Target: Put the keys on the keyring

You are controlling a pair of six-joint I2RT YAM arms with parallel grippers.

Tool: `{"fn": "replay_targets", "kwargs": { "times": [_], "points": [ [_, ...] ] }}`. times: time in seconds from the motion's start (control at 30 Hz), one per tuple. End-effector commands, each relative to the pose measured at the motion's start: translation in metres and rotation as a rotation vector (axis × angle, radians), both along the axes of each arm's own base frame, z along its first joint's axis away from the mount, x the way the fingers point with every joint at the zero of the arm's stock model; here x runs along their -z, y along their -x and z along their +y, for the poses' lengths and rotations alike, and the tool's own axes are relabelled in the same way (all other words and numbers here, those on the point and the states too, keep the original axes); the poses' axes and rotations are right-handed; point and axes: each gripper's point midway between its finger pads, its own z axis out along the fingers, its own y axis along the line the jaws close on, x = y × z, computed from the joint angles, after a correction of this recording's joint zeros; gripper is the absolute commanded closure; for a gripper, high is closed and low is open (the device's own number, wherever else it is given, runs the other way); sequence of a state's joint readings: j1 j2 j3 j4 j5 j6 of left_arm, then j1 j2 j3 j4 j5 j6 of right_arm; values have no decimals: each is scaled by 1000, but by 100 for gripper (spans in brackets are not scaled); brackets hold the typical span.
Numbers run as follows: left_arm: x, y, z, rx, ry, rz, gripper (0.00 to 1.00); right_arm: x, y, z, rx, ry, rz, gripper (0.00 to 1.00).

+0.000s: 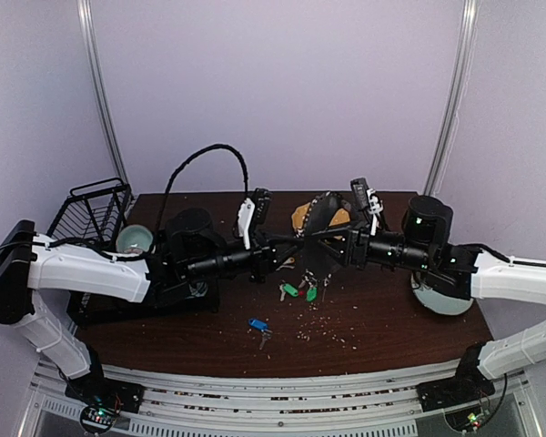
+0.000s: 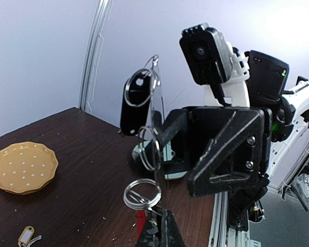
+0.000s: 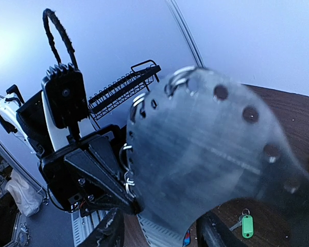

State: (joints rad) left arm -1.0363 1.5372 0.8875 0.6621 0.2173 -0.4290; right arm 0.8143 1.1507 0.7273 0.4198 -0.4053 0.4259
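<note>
The keyring [image 1: 317, 226] is a thin grey see-through disc with holes round its rim, held upright above the table between both arms. It fills the right wrist view [image 3: 206, 154] and shows edge-on in the left wrist view [image 2: 158, 118]. Small split rings [image 2: 142, 194] and a black tag [image 2: 135, 105] hang from its rim. My left gripper [image 2: 164, 229] is shut on its edge. My right gripper [image 3: 161, 234] has its fingers partly open with the disc's lower part between them. Two green-tagged keys [image 1: 290, 290] and a blue-tagged key [image 1: 258, 324] lie on the table. A cream-tagged key [image 2: 26, 236] lies near the plate.
An orange dotted plate [image 2: 23, 167] lies at the back of the table. A black wire dish rack [image 1: 96, 214] with a cup [image 1: 135, 238] beside it stands at the left. A white plate [image 1: 439, 299] lies under the right arm. Crumbs are scattered on the brown table [image 1: 373, 328].
</note>
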Motion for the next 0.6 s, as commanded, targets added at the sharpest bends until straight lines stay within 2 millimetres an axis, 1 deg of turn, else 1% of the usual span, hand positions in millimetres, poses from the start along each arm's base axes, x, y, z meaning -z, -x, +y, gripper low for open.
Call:
{"fn": "replay_targets", "kwargs": {
  "times": [0.0, 0.13, 0.2, 0.3, 0.37, 0.5, 0.57],
  "points": [
    [-39, 17, 5, 48, 123, -122, 100, -5, -4, 5, 4, 14, -38, 50],
    [-39, 19, 4, 63, 127, -128, 100, -11, 4, 17, -72, 2, -41, 58],
    [-39, 21, 4, 72, 137, -129, 100, -15, 12, 21, -125, -11, -52, 66],
    [-41, 23, 10, 67, 158, -135, 100, -22, 21, 20, -163, -40, -79, 78],
    [-41, 24, 12, 64, 165, -136, 100, -23, 27, 20, -189, -46, -84, 85],
    [-36, 25, 9, 80, 153, -129, 100, -28, 37, 20, -238, -55, -81, 100],
    [-35, 29, 9, 97, 152, -131, 100, -30, 41, 18, -248, -32, -90, 100]
  ]
}}
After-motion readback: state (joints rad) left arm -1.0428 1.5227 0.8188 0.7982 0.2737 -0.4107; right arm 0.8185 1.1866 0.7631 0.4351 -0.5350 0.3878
